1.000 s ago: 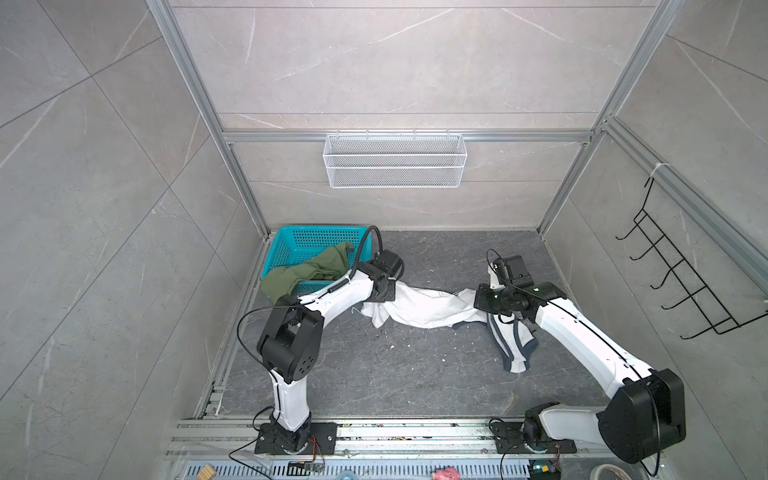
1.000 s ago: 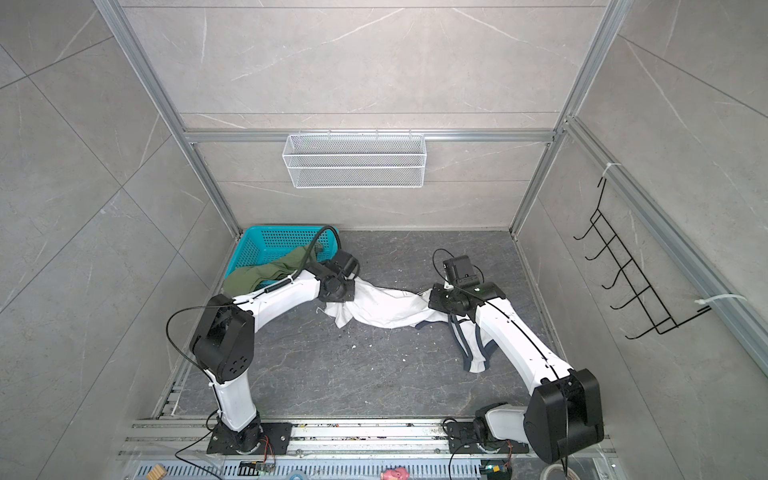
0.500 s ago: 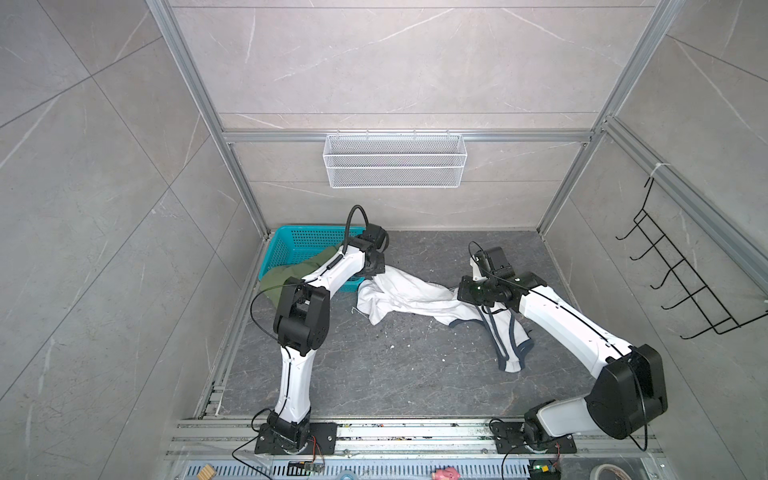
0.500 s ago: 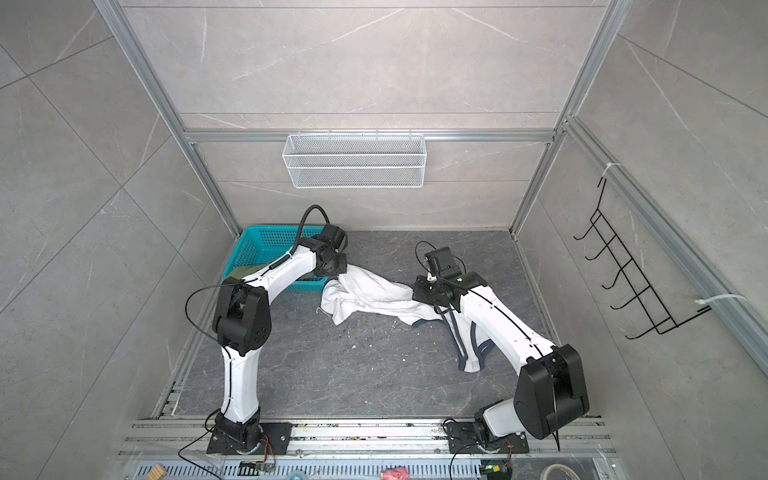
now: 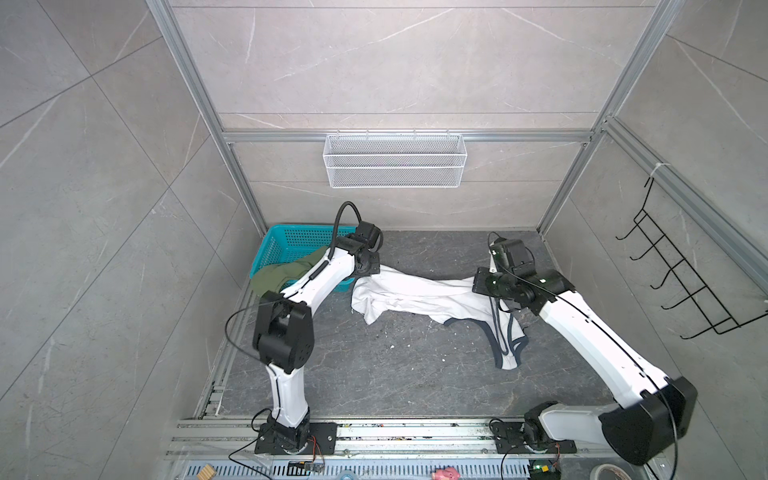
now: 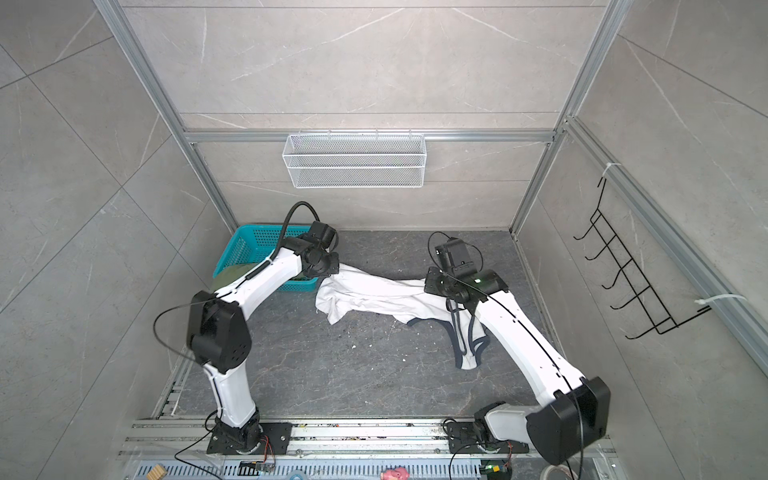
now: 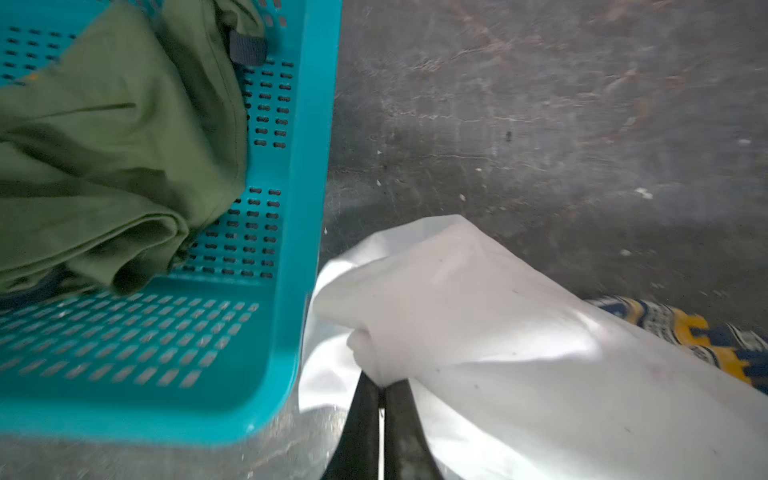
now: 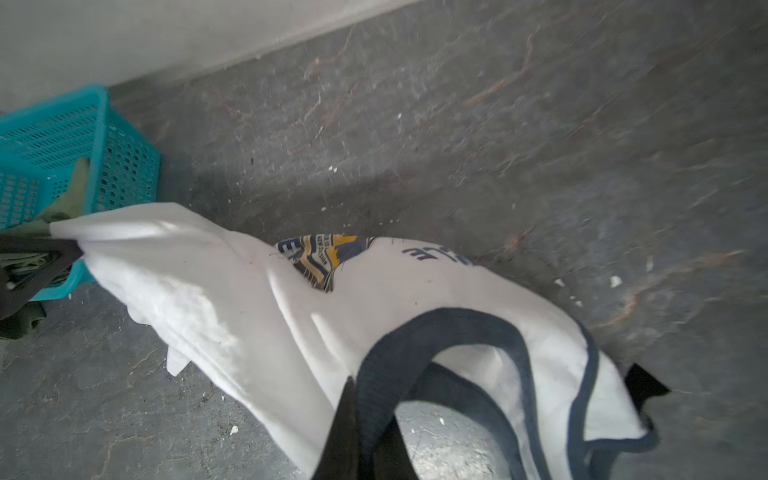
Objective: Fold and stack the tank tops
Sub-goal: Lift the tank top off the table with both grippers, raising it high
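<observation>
The white tank top (image 5: 415,291) (image 6: 374,291) with navy trim hangs stretched between my two grippers just above the dark floor. Its strap end trails on the floor to the right. My left gripper (image 5: 370,270) (image 6: 332,270) (image 7: 381,384) is shut on a bunched white corner (image 7: 478,332), right beside the teal basket. My right gripper (image 5: 478,284) (image 6: 430,284) (image 8: 365,390) is shut on the navy trim band; the blue-and-yellow print (image 8: 320,253) shows on the cloth. The olive green tank top (image 5: 278,276) (image 6: 226,276) (image 7: 104,145) (image 8: 62,208) lies crumpled in the basket and spills over its near rim.
The teal plastic basket (image 5: 291,241) (image 6: 253,241) (image 7: 299,208) (image 8: 124,166) stands in the back left corner of the floor. A white wire shelf (image 5: 395,160) hangs on the back wall. A black hook rack (image 5: 685,282) is on the right wall. Small white crumbs dot the floor.
Both grippers carried the white tank top toward the back wall, and are still moving with it pulled longer between them. The left arm's elbow swung out to the left.
</observation>
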You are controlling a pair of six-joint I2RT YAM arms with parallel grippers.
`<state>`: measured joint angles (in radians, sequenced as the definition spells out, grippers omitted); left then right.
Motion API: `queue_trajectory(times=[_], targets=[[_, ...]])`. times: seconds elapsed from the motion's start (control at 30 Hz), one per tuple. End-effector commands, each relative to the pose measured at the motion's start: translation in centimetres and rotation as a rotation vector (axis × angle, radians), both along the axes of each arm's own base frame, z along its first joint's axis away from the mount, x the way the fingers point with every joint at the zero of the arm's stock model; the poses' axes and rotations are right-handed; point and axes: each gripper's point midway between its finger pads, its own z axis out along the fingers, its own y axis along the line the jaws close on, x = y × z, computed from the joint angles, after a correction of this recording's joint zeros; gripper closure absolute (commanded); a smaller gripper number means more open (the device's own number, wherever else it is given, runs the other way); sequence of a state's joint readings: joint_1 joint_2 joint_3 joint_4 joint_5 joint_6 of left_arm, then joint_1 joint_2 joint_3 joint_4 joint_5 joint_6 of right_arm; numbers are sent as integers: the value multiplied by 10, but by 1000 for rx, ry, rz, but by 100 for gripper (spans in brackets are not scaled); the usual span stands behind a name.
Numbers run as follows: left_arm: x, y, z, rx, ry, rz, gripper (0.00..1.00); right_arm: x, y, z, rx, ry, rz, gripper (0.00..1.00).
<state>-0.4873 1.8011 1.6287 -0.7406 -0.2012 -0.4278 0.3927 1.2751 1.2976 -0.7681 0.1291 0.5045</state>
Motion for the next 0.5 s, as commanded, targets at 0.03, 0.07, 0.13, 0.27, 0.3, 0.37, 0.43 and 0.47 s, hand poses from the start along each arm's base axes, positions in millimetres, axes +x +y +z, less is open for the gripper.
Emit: queue_trajectory(times=[0.03, 0.07, 0.13, 0.27, 0.3, 0.37, 0.43, 0.47], targets=[[-58, 3, 93, -106, -179, -26, 100, -33, -26, 46, -56, -76, -17, 100], [-70, 3, 104, -119, -200, -40, 100, -40, -29, 52, -54, -87, -15, 100], [-96, 7, 124, -152, -244, -67, 100, -59, -36, 69, -43, -116, -9, 100], [-143, 18, 173, -272, -343, -138, 100, -95, -44, 112, 1, -213, 35, 100], [-155, 21, 188, -306, -372, -166, 100, -105, -44, 124, 16, -237, 57, 100], [-177, 27, 215, -363, -431, -210, 100, -123, -44, 147, 47, -278, 99, 100], [-199, 33, 243, -422, -493, -253, 100, -141, -44, 167, 77, -319, 134, 100], [-210, 38, 259, -455, -531, -270, 100, -151, -46, 179, 93, -343, 147, 100]])
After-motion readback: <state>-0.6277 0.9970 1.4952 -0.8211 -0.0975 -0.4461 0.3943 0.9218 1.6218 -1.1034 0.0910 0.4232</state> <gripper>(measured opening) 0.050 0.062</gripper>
